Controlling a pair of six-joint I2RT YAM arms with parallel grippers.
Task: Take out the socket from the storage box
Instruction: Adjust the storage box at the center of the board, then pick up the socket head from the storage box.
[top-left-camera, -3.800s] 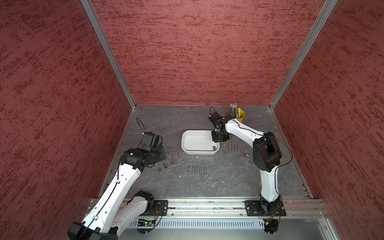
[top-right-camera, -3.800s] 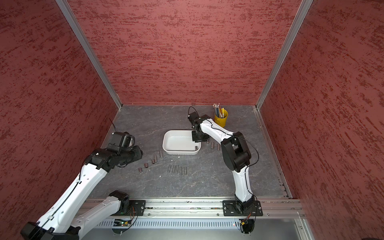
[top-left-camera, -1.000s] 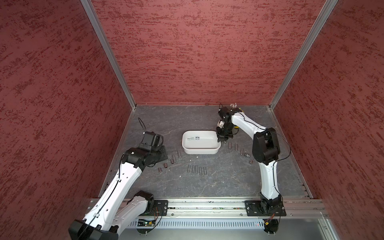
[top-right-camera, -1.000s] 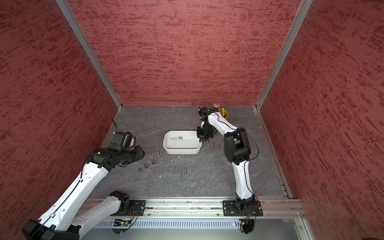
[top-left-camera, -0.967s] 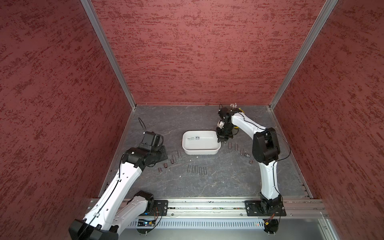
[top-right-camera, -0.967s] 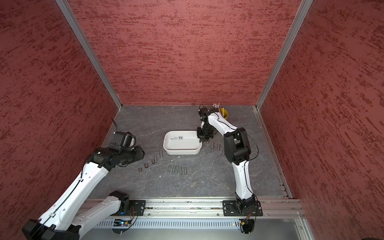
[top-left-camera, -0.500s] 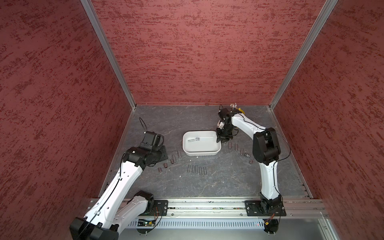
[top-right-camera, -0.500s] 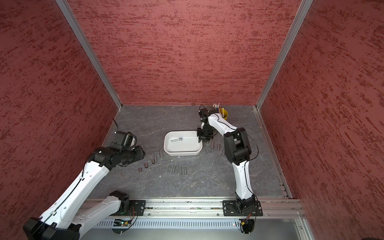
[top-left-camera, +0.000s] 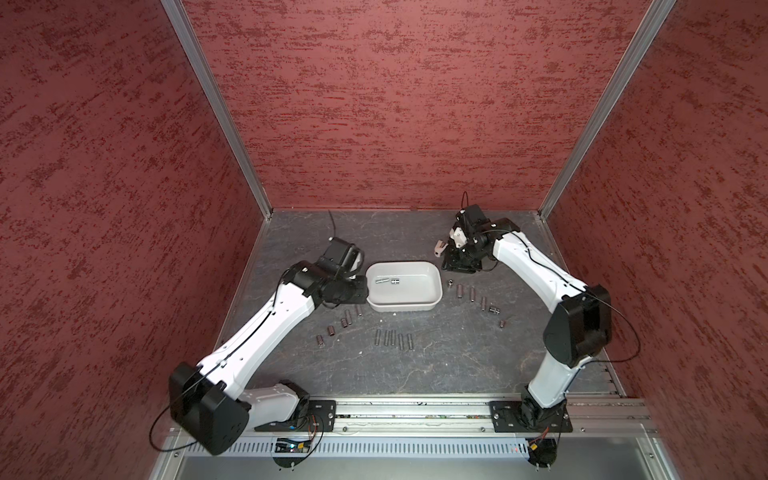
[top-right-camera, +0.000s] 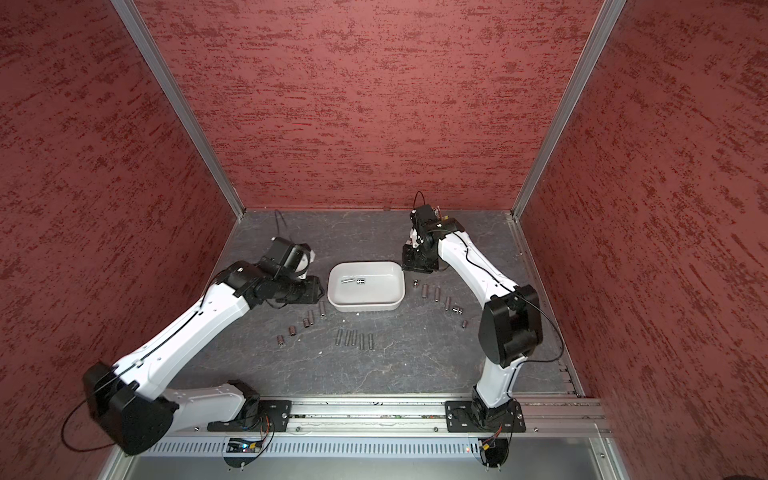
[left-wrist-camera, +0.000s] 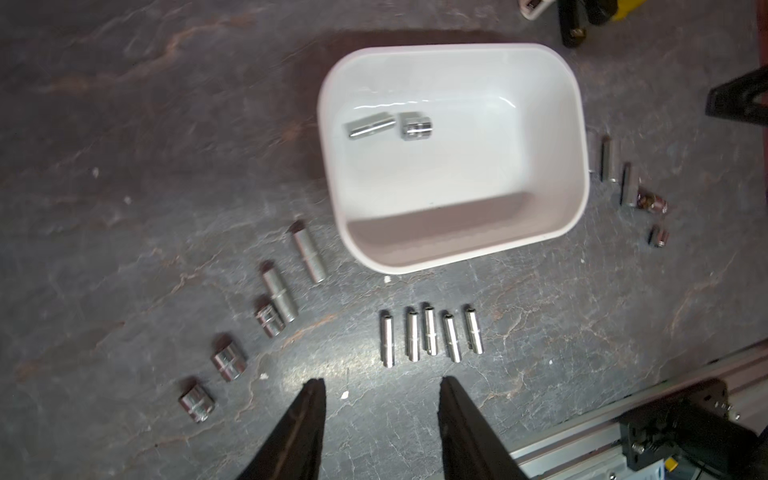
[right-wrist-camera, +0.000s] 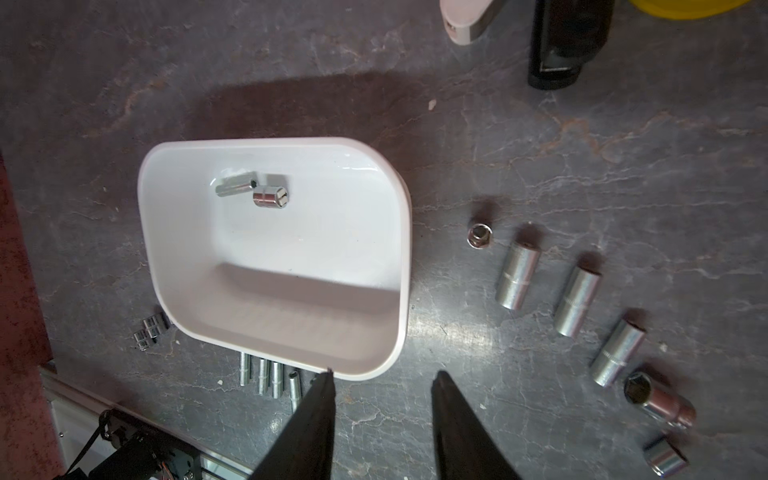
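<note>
The white storage box (top-left-camera: 401, 306) (top-right-camera: 365, 306) sits mid-table. Two chrome sockets lie end to end inside it: a long one (top-left-camera: 381, 281) (left-wrist-camera: 370, 124) (right-wrist-camera: 235, 186) and a short one (top-left-camera: 395, 281) (left-wrist-camera: 415, 126) (right-wrist-camera: 271, 197). My left gripper (top-left-camera: 359, 291) (left-wrist-camera: 382, 384) hovers at the box's left end, open and empty. Above the table off the box's back right corner, my right gripper (top-left-camera: 457, 264) (right-wrist-camera: 382, 376) is open and empty too. A small socket (right-wrist-camera: 480, 235) (top-left-camera: 449, 283) stands upright just right of the box.
Several sockets lie in rows left of the box (top-left-camera: 338, 324), in front of it (top-left-camera: 392, 338) and to its right (top-left-camera: 478, 297). A pink-white object (top-left-camera: 439, 248), a black object (right-wrist-camera: 565, 41) and a yellow bucket (right-wrist-camera: 698, 8) sit at the back right. A metal rail (top-left-camera: 415, 415) lines the front.
My right gripper has opened and lifted back from the box's right end, leaving a small socket upright on the table. My left arm has swung right, up to the box's left end.
</note>
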